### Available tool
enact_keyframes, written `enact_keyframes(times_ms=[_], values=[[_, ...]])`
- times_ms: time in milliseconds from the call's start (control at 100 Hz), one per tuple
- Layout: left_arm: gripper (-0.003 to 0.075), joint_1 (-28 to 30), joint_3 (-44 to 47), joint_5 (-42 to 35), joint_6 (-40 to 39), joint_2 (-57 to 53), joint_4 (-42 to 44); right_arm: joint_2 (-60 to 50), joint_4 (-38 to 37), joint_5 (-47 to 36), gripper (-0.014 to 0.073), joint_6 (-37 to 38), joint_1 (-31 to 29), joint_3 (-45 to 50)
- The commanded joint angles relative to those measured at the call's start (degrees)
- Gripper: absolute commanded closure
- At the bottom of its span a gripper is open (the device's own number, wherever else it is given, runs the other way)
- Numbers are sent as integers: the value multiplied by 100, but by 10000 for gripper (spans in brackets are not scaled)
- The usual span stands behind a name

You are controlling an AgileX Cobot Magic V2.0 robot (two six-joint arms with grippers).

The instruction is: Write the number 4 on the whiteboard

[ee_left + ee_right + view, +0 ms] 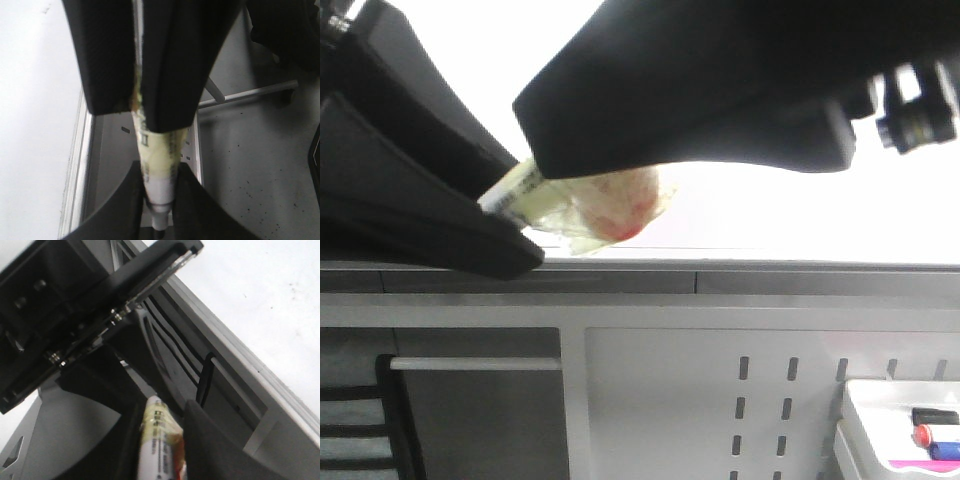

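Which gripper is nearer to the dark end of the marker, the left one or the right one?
Left. The left gripper has its jaws shut on the marker just beside the dark end; the right gripper clamps the taped barrel farther up.

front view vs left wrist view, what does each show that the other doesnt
Only the front view shows the small white tray of markers at lower right and the crumpled reddish-stained wrap around the marker.

Only the left wrist view shows the marker's dark tip end poking out past the lower fingers, and the speckled floor.

Both show the taped marker clamped between black gripper fingers, and the whiteboard with its grey metal edge. No drawn 4 is visible in either.
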Motion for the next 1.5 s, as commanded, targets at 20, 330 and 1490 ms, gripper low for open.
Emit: enact_keyframes(times_ms=[20, 330, 1490], values=[[741, -31, -183, -568, -30, -102, -74, -46, -12, -364, 518, -27, 2, -191], [741, -31, -183, -667, -30, -102, -84, -46, -22, -272, 659, -27, 2, -191], [425, 1609, 773, -1294, -74, -2754, -3831, -157, -881, 130, 658, -27, -1318, -191]])
